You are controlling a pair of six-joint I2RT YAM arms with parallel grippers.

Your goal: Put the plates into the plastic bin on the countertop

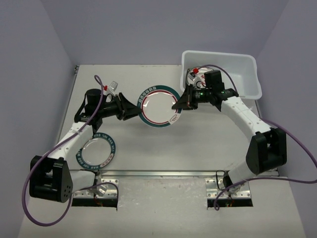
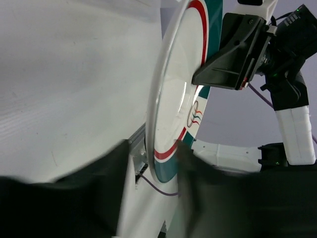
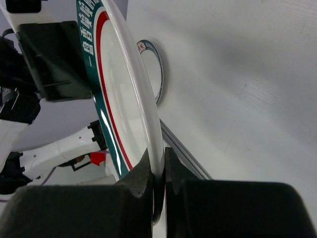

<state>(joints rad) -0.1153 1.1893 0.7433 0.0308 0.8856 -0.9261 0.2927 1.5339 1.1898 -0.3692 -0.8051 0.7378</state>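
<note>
A round white plate [image 1: 159, 105] with a teal lettered rim and a red ring is held up off the countertop [image 1: 208, 144] between both grippers. My right gripper [image 1: 179, 102] is shut on its right rim; the pinch shows in the right wrist view [image 3: 157, 151] on the plate [image 3: 119, 99]. My left gripper [image 1: 131, 109] is at the plate's left rim; in the left wrist view [image 2: 152, 146] its jaws stand apart on either side of the plate [image 2: 176, 89], blurred. A second teal-rimmed plate [image 1: 96, 149] lies flat at the near left. The white plastic bin [image 1: 220, 74] stands at the back right.
Something white with red marks [image 1: 195, 73] shows in the bin's left end, partly hidden behind my right wrist. A metal rail [image 1: 163, 173] runs along the near edge. Purple cables hang off both arms. A small clear piece is mounted on my left gripper.
</note>
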